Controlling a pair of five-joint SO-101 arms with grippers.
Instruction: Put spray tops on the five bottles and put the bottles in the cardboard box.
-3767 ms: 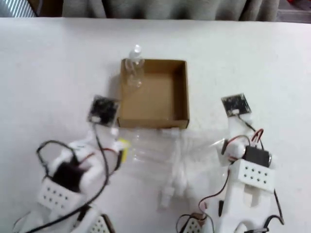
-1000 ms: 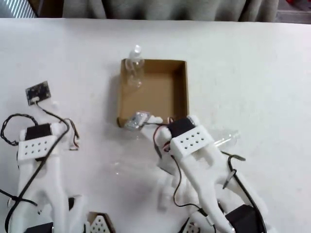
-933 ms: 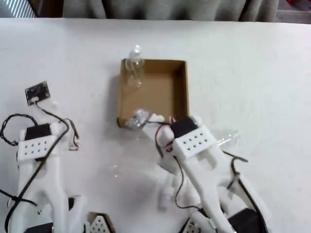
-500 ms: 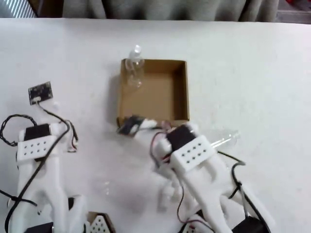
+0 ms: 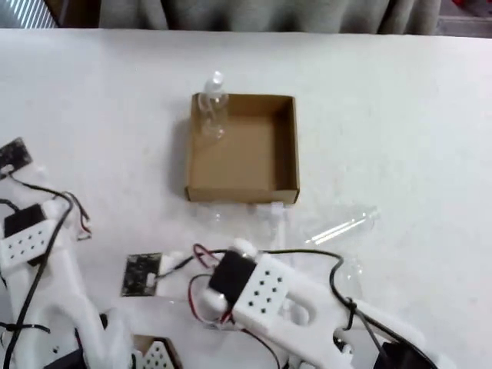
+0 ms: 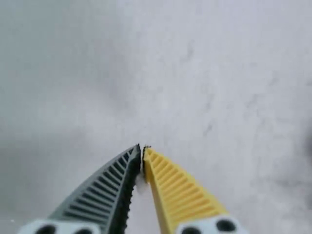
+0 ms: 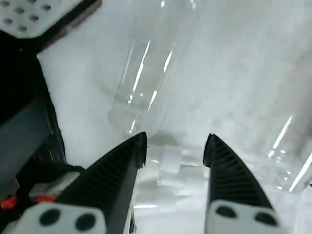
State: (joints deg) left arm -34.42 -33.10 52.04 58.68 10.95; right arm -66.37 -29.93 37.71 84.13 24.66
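Listing: cardboard box point(image 5: 242, 146) at the centre of the desk point(image 5: 400, 115), capped bottle point(image 5: 211, 108) upright at its far left corner; loose bottle point(image 7: 146, 73) lying near the desk's front edge; right gripper point(image 7: 173, 146), jaws wide, just short of it; left gripper point(image 6: 142, 156), jaws together, empty. Risk: jaw contact could roll the loose bottle away.

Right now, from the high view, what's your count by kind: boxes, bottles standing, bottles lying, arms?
Cardboard box: 1
Bottle standing in the box's far left corner, spray top on: 1
Bottle lying right of the box: 1 plain to see; any under the right arm cannot be counted
Arms: 2, left arm and right arm
Total: 5
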